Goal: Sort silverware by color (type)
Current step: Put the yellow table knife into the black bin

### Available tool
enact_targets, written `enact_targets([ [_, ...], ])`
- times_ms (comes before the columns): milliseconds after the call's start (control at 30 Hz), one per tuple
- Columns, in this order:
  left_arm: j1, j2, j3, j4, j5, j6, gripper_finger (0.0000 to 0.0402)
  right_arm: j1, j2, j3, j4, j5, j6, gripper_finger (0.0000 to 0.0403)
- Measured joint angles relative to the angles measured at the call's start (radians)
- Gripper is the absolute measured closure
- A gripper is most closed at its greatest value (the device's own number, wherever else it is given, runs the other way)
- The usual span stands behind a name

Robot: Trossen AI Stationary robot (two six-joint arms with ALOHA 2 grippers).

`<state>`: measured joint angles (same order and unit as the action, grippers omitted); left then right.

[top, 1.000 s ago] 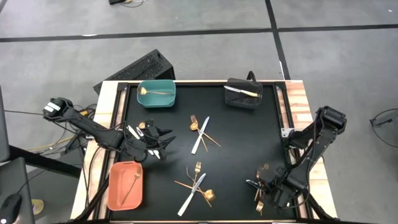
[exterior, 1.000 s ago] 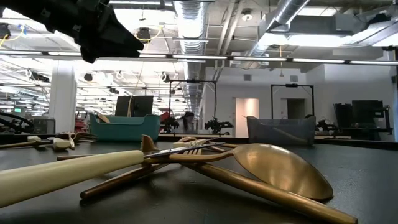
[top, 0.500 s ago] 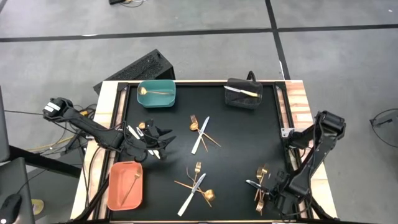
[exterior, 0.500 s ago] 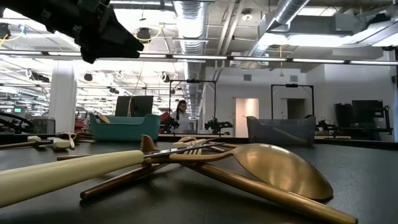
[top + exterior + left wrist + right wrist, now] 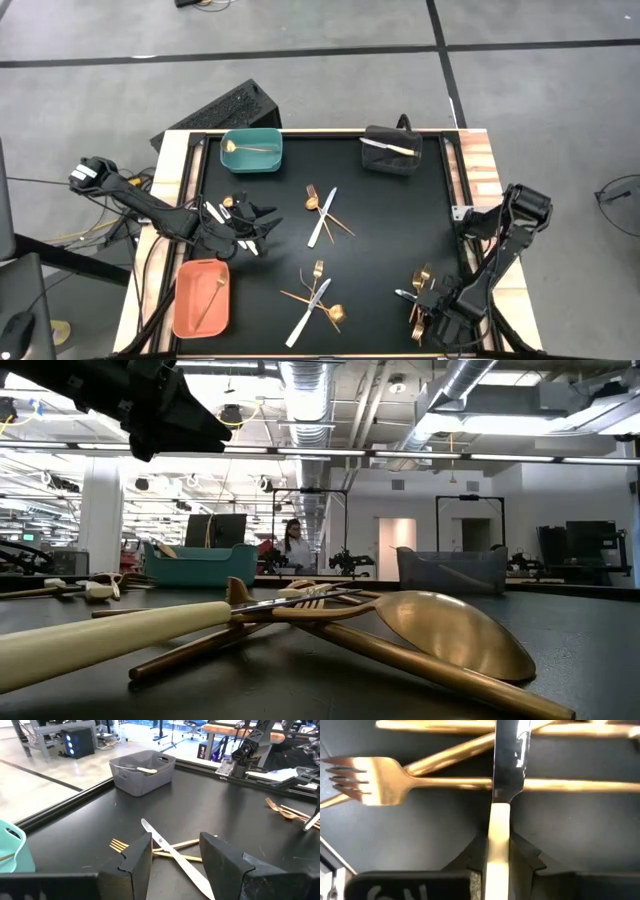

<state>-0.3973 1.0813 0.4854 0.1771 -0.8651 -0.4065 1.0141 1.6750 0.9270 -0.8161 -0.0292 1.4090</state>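
Down at the table's near right corner, right gripper clamped on a cream-handled knife, blade running straight ahead along the finger line, lying over two crossed gold handles and beside a fork (likely snags on lifting). Farther left, left gripper hovered part-open, empty, facing another crossed knife-and-fork cluster.

Between the right gripper's matt dark fingers sits a knife with a mirror-bright steel blade and a smooth cream handle. Just beyond it lie glossy gold-toned metal forks on the matt black tabletop, which looks faintly grainy.
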Motion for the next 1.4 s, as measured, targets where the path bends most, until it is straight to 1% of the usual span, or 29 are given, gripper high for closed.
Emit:
enact_targets([
  [67,0.0,0.0,0.0,0.002,-0.007,0.0,0.0251,-0.02,-0.036,-0.005,-0.038,0.048,-0.039,0.0328],
  [133,0.0,0.0,0.0,0.002,-0.015,0.0,0.0251,-0.046,-0.084,-0.002,-0.065,0.121,-0.091,0.0328],
  [233,0.0,0.0,0.0,0.002,-0.034,0.001,0.0251,-0.089,-0.154,-0.001,-0.15,0.248,-0.163,0.0328],
  [300,0.0,0.0,0.0,0.002,-0.033,0.0,0.0251,-0.134,-0.203,-0.001,-0.212,0.34,-0.229,0.0328],
  [400,0.0,0.0,0.0,0.002,-0.032,0.0,0.0251,-0.222,-0.266,0.0,-0.309,0.525,-0.33,0.0328],
  [467,0.0,0.0,0.0,0.002,-0.034,0.0,0.0251,-0.309,-0.302,-0.001,-0.376,0.635,-0.419,0.0328],
  [533,0.001,0.0,0.0,0.002,-0.04,0.0,0.0251,-0.419,-0.334,0.0,-0.41,0.721,-0.525,0.0328],
  [633,0.007,0.0,0.0,-0.002,-0.037,0.005,0.0251,-0.622,-0.37,-0.001,-0.389,0.81,-0.81,0.0328],
  [700,0.008,0.0,0.0,-0.002,-0.039,0.006,0.0251,-0.77,-0.399,-0.001,-0.296,0.841,-1.041,0.0328],
  [800,0.008,0.0,0.0,-0.003,-0.033,0.006,0.0251,-0.991,-0.429,-0.001,-0.107,0.817,-1.354,0.0328],
  [900,0.0,0.0,0.0,-0.014,-0.008,0.003,0.0251,-1.191,-0.442,-0.001,0.068,0.738,-1.583,0.0325],
  [933,-0.004,0.0,0.0,-0.015,-0.003,0.002,0.0251,-1.251,-0.444,-0.001,0.116,0.697,-1.644,0.0323],
  [1033,-0.019,0.0,0.0,-0.031,0.001,-0.007,0.0251,-1.4,-0.427,0.002,0.219,0.522,-1.801,0.0321],
  [1067,-0.023,0.0,0.0,-0.04,-0.002,-0.015,0.0251,-1.442,-0.417,0.001,0.235,0.475,-1.834,0.032],
  [1133,-0.029,0.0,0.0,-0.055,-0.008,-0.04,0.0251,-1.513,-0.392,0.001,0.257,0.428,-1.886,0.0311],
  [1267,-0.029,0.0,0.0,-0.104,-0.012,-0.1,0.0251,-1.594,-0.322,0.001,0.251,0.42,-1.933,0.0273],
  [1400,-0.029,0.0,0.0,-0.131,-0.027,-0.133,0.0251,-1.626,-0.258,0.001,0.257,0.418,-1.94,0.0234],
])
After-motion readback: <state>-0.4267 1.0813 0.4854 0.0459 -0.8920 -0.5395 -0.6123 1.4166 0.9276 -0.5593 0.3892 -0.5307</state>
